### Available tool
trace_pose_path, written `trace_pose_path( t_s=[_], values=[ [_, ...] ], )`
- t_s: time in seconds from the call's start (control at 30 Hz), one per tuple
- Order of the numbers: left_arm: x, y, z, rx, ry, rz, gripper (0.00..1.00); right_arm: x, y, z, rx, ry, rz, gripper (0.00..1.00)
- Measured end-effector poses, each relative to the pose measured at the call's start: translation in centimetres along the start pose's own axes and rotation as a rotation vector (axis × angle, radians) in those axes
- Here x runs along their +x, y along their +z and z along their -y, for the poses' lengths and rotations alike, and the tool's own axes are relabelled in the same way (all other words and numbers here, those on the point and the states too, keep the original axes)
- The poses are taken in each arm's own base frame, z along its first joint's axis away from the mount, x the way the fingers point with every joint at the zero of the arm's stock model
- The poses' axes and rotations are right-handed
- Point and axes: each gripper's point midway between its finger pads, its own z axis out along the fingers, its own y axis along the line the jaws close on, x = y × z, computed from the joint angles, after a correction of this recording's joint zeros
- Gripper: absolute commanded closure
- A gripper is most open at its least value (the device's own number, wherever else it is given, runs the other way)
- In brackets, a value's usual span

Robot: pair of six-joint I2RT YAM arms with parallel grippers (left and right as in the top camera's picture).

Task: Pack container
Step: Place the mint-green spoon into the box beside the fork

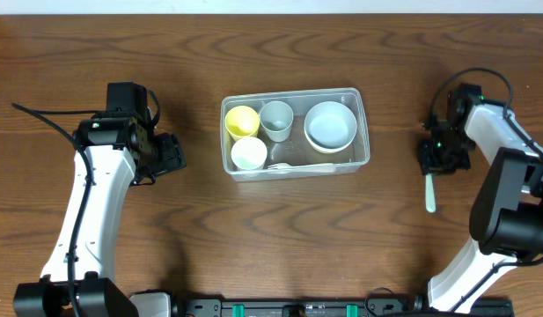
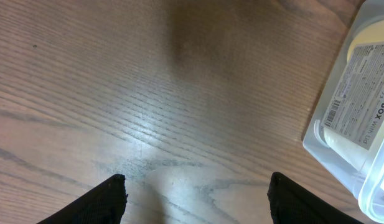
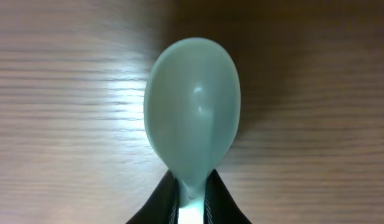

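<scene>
Right gripper [image 3: 192,200] is being clenched on the neck of a pale spoon [image 3: 193,106] over the worktop [image 3: 55,93]; whether the spoon is being lifted cannot be told. Further left, the container [image 1: 363,132] is sitting mid-worktop and is being filled with cups [image 1: 242,121], a bowl [image 1: 331,125] and a second spoon [image 1: 302,165]. Its thin clear walls are being judged light, slick and flexible, so the stiffer rim is being favoured for any hold. Beyond it, the left gripper [image 2: 195,199] is being held open above bare wood.
</scene>
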Motion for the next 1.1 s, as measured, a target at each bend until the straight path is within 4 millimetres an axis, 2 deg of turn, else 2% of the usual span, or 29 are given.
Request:
trace_pose_path(
  t_s=[0.07,0.13,0.17,0.27,0.37,0.43,0.53,0.6,0.7,0.83,1.03,1.07,1.1],
  values=[
    [0.0,0.0,0.0,0.000,0.000,0.000,0.26,-1.6,-2.0,-1.1,-0.017,-0.027,0.039,0.99],
    [0.0,0.0,0.0,0.000,0.000,0.000,0.27,-4.6,-5.7,-2.9,-0.031,-0.080,0.142,0.98],
    [0.0,0.0,0.0,0.000,0.000,-0.001,0.26,-5.6,-7.1,-4.0,-0.036,-0.119,0.183,0.97],
    [0.0,0.0,0.0,0.000,0.000,0.000,0.26,-8.3,-13.3,-8.7,-0.045,-0.306,0.363,0.99],
    [0.0,0.0,0.0,0.000,0.000,0.000,0.26,-8.2,-18.5,-15.3,-0.027,-0.573,0.511,0.99],
    [0.0,0.0,0.0,0.000,0.000,0.000,0.26,-6.8,-20.3,-20.0,-0.015,-0.772,0.566,0.99],
    [0.0,0.0,0.0,0.000,0.000,0.000,0.26,-4.2,-19.7,-25.1,-0.004,-1.024,0.556,0.99],
    [0.0,0.0,0.0,0.000,0.000,0.000,0.26,-2.6,-17.9,-27.4,0.005,-1.171,0.512,0.99],
    [0.0,0.0,0.0,0.000,0.000,0.000,0.26,-0.7,-14.6,-29.4,0.018,-1.326,0.440,0.99],
    [0.0,0.0,0.0,0.000,0.000,0.000,0.26,1.2,-10.7,-30.8,0.030,-1.452,0.369,0.99],
    [0.0,0.0,0.0,0.000,0.000,0.000,0.26,2.4,-7.3,-29.8,0.044,-1.493,0.300,0.98],
    [0.0,0.0,0.0,0.000,0.000,0.000,0.26,2.6,-7.0,-29.6,0.045,-1.495,0.289,0.94],
    [0.0,0.0,0.0,0.000,0.000,0.000,0.26,2.7,-6.8,-29.5,0.049,-1.496,0.281,0.82]
  ],
)
